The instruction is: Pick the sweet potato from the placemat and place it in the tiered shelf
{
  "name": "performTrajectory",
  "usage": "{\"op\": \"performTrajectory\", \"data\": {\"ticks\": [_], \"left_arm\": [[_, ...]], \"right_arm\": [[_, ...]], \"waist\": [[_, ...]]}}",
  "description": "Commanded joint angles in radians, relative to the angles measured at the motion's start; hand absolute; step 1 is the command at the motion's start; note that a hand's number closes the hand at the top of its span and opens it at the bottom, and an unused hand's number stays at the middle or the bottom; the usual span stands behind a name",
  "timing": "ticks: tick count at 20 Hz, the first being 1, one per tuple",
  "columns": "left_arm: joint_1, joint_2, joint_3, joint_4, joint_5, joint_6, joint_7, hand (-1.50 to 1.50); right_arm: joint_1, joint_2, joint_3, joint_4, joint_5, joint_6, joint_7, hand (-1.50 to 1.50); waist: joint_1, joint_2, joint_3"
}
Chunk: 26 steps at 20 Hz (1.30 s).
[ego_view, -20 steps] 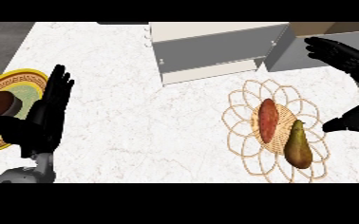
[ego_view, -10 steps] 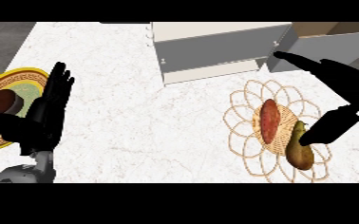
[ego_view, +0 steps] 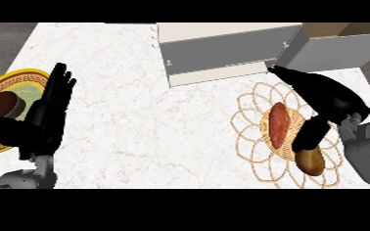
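The reddish sweet potato (ego_view: 280,124) lies on a woven tan placemat (ego_view: 249,122) at the right of the counter. A brown pear-like fruit (ego_view: 310,160) lies beside it, nearer the front. My right hand (ego_view: 321,96) hangs open just right of the sweet potato, fingers stretched toward the shelf and thumb (ego_view: 309,133) pointing down between the two items. The grey and cream tiered shelf (ego_view: 217,54) stands at the back, beyond the placemat. My left hand (ego_view: 45,112) rests open at the far left, fingers up.
A yellow-rimmed plate (ego_view: 22,76) holding a dark brown item (ego_view: 7,105) sits at the left edge, partly behind my left hand. White marble counter (ego_view: 145,117) lies between the plate and the placemat.
My right hand has moved left and down from the right edge to above the placemat, beside the sweet potato. The left hand has stayed still.
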Motion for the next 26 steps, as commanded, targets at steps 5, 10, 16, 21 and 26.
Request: {"op": "performTrajectory", "data": {"ticks": [5, 10, 16, 21, 26], "left_arm": [[0.005, -0.052, 0.004, -0.017, -0.051, -0.001, 0.002, 0.0], [0.021, -0.047, 0.027, -0.085, -0.079, -0.009, 0.086, 0.0], [0.029, -0.093, 0.07, 0.031, -0.075, -0.079, -0.033, 0.0], [-0.006, -0.062, 0.143, 0.052, -0.046, -0.142, -0.019, 0.0], [0.02, -0.133, 0.063, -0.034, -0.149, -0.076, 0.039, 0.0]], "right_arm": [[0.079, 0.036, -0.019, 0.06, 0.189, 0.005, -0.053, -1.5], [0.147, 0.058, -0.079, 0.044, 0.227, 0.024, -0.114, -1.5], [0.091, 0.176, -0.078, 0.174, 0.356, 0.027, -0.154, -1.5], [0.137, 0.192, -0.108, 0.252, 0.418, -0.013, -0.276, -1.5], [0.13, 0.199, -0.155, 0.331, 0.466, -0.043, -0.397, -1.5]], "waist": [[-0.008, 0.0, 0.001], [-0.008, -0.001, 0.001], [-0.006, 0.0, 0.0], [-0.006, 0.0, 0.001], [-0.005, 0.0, 0.001]]}}
